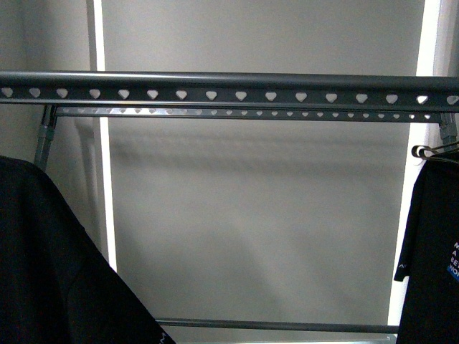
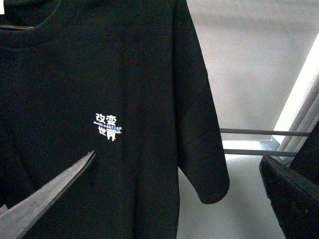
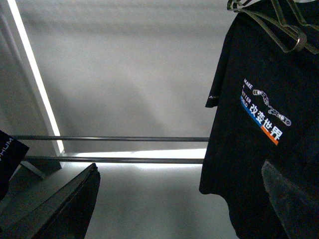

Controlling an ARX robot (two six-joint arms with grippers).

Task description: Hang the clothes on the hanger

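Both tools are empty, jaws apart. The right tool faces the clothes; the left tool faces the other black tee. In the front view the clothes hang at the right edge of the frame, their metal hook below the hanger, which spans the top. What carries the hook is out of view. Best, I judge: clamp squarely on the hook, raise it above the rail, then lower it on.
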